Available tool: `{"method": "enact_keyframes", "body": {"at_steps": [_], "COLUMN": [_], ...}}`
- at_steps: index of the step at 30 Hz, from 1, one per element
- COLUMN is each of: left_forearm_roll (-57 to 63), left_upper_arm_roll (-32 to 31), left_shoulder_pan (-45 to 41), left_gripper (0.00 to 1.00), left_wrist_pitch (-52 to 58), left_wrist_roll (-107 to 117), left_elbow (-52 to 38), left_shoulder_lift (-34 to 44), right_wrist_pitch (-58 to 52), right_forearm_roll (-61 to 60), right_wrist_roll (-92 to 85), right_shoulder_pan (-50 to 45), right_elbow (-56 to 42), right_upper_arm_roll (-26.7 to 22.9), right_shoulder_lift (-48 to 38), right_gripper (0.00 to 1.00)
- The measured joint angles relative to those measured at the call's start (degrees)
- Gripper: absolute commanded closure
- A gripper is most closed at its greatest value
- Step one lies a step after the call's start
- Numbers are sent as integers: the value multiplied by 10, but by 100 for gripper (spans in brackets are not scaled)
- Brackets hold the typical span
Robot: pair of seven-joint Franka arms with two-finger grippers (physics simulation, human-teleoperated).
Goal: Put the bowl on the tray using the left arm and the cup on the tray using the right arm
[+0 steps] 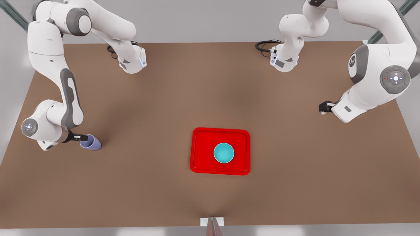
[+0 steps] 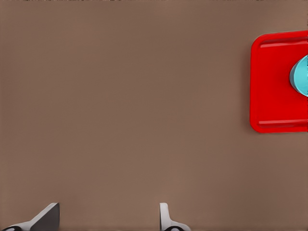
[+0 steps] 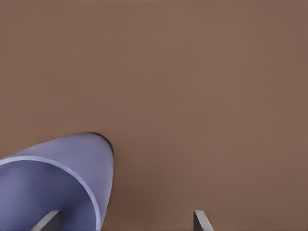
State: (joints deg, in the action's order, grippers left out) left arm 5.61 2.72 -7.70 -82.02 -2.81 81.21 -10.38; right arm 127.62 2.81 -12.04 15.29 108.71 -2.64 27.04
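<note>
The teal bowl (image 1: 223, 153) stands upright inside the red tray (image 1: 200, 164), just right of the tray's middle. The lavender cup (image 1: 91, 143) sits on the brown table at the front view's left, well apart from the tray. My right gripper (image 1: 80, 137) is at the cup's rim and open. In the right wrist view one finger (image 3: 48, 220) sits inside the cup (image 3: 57, 187) and the other outside, with the wall between them. At the front view's right, my left gripper (image 1: 323, 107) hangs open and holds nothing. Its wrist view shows the tray (image 2: 269, 82) and the bowl's (image 2: 301, 77) edge.
Both arm bases stand at the table's far edge, each with a black cable (image 1: 264, 46) beside it. A small white block (image 1: 212, 222) sits at the near edge. Bare brown table (image 1: 147, 108) lies between the cup and the tray.
</note>
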Motion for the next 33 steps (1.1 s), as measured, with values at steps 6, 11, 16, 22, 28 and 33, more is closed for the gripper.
{"method": "enact_keyframes", "body": {"at_steps": [6, 11, 16, 22, 28, 33], "left_forearm_roll": [0, 0, 0, 0, 0, 0], "left_upper_arm_roll": [-1, -1, -1, -1, -1, -1], "left_shoulder_pan": [1, 0, 0, 0, 0, 1], "left_gripper": [0, 0, 0, 0, 0, 0], "left_wrist_pitch": [0, 3, 3, 3, 3, 4], "left_wrist_roll": [0, 1, 1, 1, 1, 1], "left_elbow": [0, 0, 0, 0, 0, 0], "left_shoulder_lift": [-1, -1, -1, -1, -2, -1], "right_wrist_pitch": [5, 6, -1, -93, -117, -79], "right_forearm_roll": [0, 0, 0, -10, -56, -57], "right_wrist_roll": [2, 2, 2, 15, 346, 541], "right_shoulder_pan": [-8, -9, -11, -15, -209, -344], "right_elbow": [-5, -6, -15, -106, -172, -200], "right_upper_arm_roll": [0, 0, 0, 42, 76, 76], "right_shoulder_lift": [15, 22, 22, 20, 19, 36], "right_gripper": [78, 79, 79, 79, 79, 79]}}
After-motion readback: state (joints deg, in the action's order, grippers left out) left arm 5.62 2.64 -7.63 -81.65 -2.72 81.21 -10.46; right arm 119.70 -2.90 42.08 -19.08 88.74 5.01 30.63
